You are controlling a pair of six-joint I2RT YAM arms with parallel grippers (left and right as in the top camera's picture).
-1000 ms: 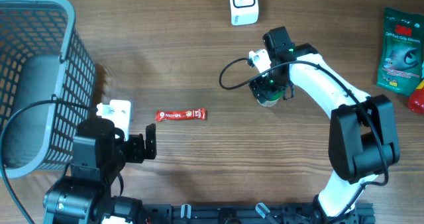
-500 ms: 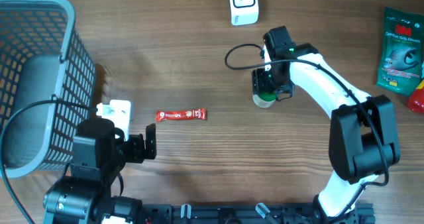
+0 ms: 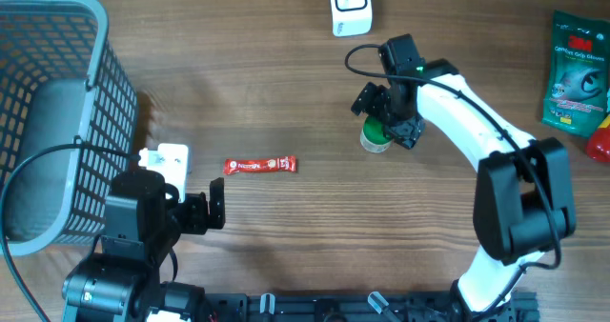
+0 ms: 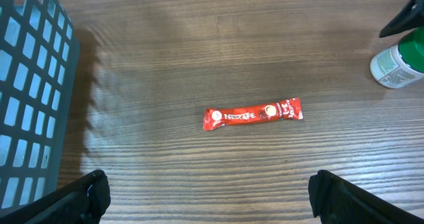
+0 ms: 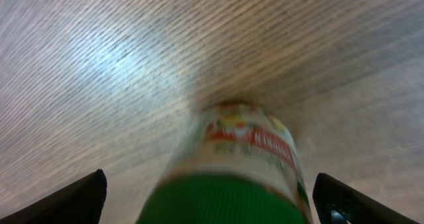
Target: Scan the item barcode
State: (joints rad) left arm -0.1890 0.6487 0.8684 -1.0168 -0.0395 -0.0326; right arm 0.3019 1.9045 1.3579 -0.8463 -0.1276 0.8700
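At the near edge of the table, toward its left corner, the left gripper (image 3: 217, 211) hangs with its jaws wide apart and nothing between them. Just beyond it, a red coffee sachet (image 3: 259, 166) lies flat on the wood, its length running left to right. Farther in and to the right, a small green-capped bottle (image 3: 375, 137) sits near the middle of the table. The right gripper (image 3: 388, 119) is over it with the jaws spread, and its fingers (image 5: 73, 201) stand clear of the bottle on both sides. A grey basket (image 3: 91, 36) fills the far left corner. A green packet (image 3: 576, 71) lies by the right edge. A white scanner (image 3: 350, 6) sits at the far edge.
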